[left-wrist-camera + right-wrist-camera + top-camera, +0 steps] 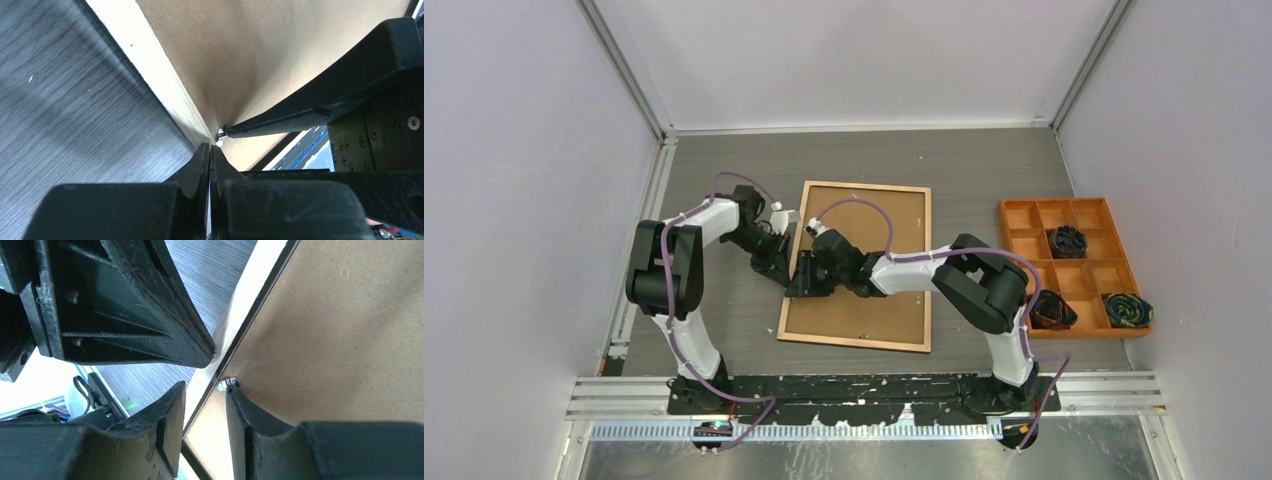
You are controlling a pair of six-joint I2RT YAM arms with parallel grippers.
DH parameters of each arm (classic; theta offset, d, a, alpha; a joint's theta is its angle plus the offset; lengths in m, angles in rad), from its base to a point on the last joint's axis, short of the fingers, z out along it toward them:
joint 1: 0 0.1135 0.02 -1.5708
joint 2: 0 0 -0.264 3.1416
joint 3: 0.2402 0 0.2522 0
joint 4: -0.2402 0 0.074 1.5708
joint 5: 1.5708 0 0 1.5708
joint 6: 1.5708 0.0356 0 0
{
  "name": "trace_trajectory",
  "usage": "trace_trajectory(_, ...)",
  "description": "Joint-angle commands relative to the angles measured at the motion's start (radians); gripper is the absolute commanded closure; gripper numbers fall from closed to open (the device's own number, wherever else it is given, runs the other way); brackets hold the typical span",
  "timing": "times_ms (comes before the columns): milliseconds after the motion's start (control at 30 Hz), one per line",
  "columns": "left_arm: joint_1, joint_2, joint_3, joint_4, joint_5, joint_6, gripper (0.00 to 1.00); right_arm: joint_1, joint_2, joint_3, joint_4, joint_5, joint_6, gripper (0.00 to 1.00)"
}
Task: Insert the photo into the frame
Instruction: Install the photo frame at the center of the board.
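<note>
Left pincer (210, 148) is resting fully shut, gripping nothing, at the left rim of the frame (869, 185) lying back-up on the table (724, 160), while my right pincer (202, 390) is hanging half open astride that rim, one fingertip (240, 407) touching a metal tab (229, 384).

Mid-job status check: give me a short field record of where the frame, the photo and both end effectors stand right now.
frame: lying back-up on the table, light wood rim showing
backing board: brown, sitting inside the frame
photo: not visible in any view
left end effector: shut, tips at the frame's left rail
right end effector: open, one fingertip against a small metal tab at the board's edge
orange compartment tray: right of the frame, apart from it
</note>
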Motion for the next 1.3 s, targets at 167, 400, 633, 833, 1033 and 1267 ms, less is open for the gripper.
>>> trace_trajectory(167, 0.003, 0.007, -0.001, -0.002, 0.014, 0.033, 1.0, 0.002, 0.028, 0.034, 0.054, 0.01, 0.036, 0.62)
trace_trajectory(400, 0.003, 0.006, -0.002, -0.003, 0.02, 0.039, 0.99, 0.002, 0.05, 0.052, 0.084, 0.001, 0.064, 0.63)
trace_trajectory(633, 0.005, 0.004, 0.004, -0.023, 0.036, 0.054, 1.0, 0.001, -0.01, 0.013, 0.082, 0.021, 0.073, 0.63)
trace_trajectory(833, 0.06, -0.01, 0.057, -0.085, 0.09, 0.083, 0.99, 0.001, -0.061, -0.051, 0.097, 0.026, 0.096, 0.63)
trace_trajectory(1033, 0.093, -0.011, 0.081, -0.109, 0.11, 0.103, 0.96, 0.001, -0.051, -0.07, 0.131, 0.015, 0.119, 0.62)
trace_trajectory(1267, 0.093, 0.024, 0.055, -0.078, 0.103, 0.095, 0.76, 0.001, -0.038, -0.069, 0.154, 0.007, 0.139, 0.62)
